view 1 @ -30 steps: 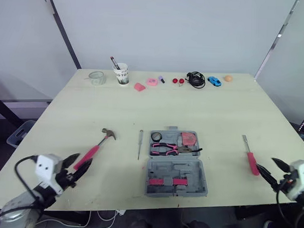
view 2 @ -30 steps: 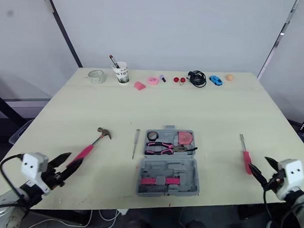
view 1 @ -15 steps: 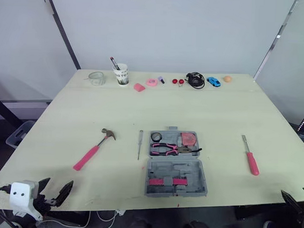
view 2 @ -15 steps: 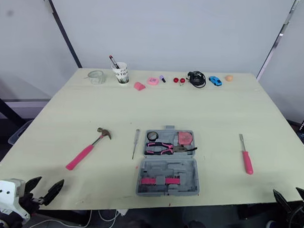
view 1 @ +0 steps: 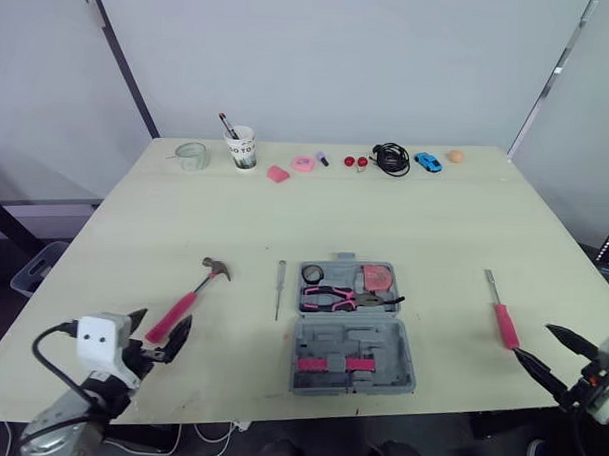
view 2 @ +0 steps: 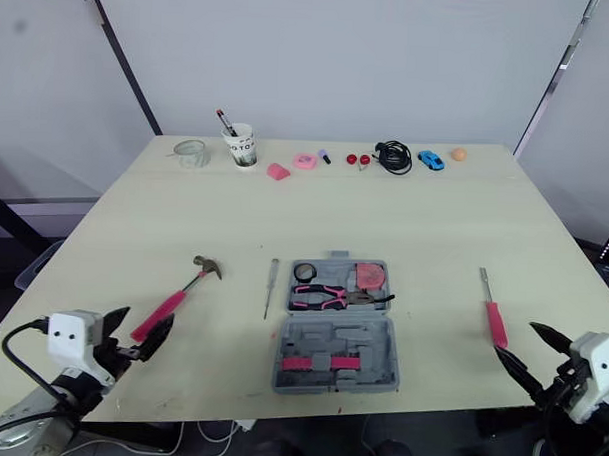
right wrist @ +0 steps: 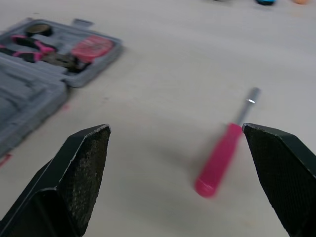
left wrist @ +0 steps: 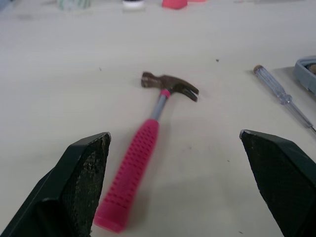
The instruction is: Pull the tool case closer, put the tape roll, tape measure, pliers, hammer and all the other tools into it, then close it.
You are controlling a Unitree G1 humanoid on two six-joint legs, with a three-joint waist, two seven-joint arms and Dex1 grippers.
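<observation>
The grey tool case (view 1: 353, 330) lies open near the table's front middle, its lid (view 1: 353, 358) toward me. In its far half sit a black tape roll (view 1: 313, 273), pink-handled pliers (view 1: 342, 299) and a red tape measure (view 1: 381, 278). A pink-handled hammer (view 1: 190, 299) lies to the left of the case, and a clear-handled screwdriver (view 1: 279, 288) lies between them. A pink-handled driver (view 1: 502, 313) lies to the right. My left gripper (view 1: 159, 333) is open just short of the hammer's handle end (left wrist: 129, 182). My right gripper (view 1: 550, 352) is open at the front edge near the pink-handled driver (right wrist: 222, 155).
Along the table's far edge stand a glass (view 1: 193, 156), a paper cup with pens (view 1: 244, 147), small pink items (view 1: 292, 169), a black cable (view 1: 392, 158), a blue toy car (view 1: 428, 161) and an orange ball (view 1: 455, 155).
Both grippers drew back to the table's front edge half a second ago and have come forward again, the left toward the hammer handle, the right toward the pink-handled driver. The tools have not moved.
</observation>
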